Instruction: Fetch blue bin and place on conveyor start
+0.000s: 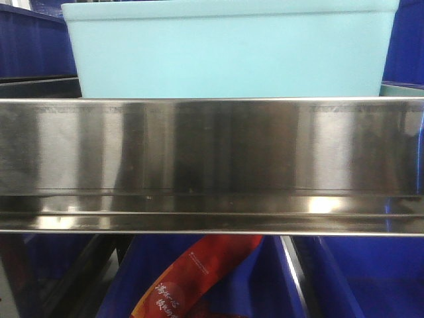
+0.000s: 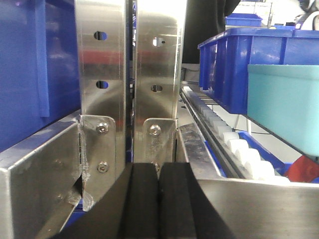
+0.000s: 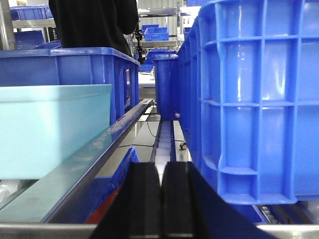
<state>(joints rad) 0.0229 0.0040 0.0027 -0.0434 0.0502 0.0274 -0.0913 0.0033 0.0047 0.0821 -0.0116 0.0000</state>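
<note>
The blue bin (image 1: 228,50) is a light turquoise tub resting on a shelf just behind a shiny steel rail (image 1: 212,165). Its wall also shows at the right of the left wrist view as the blue bin (image 2: 286,104) and at the left of the right wrist view as the blue bin (image 3: 50,127). My left gripper (image 2: 158,172) is shut with nothing between its black pads, left of the bin and facing the steel uprights (image 2: 129,74). My right gripper (image 3: 161,172) is shut and empty, right of the bin. The conveyor start is out of view.
Dark blue ribbed crates stand close: one (image 3: 259,99) hard by my right gripper, one (image 3: 89,74) behind the bin, one (image 2: 239,64) past the left gripper. White rollers (image 2: 239,149) run along the shelf track. A red packet (image 1: 199,278) lies on the lower shelf.
</note>
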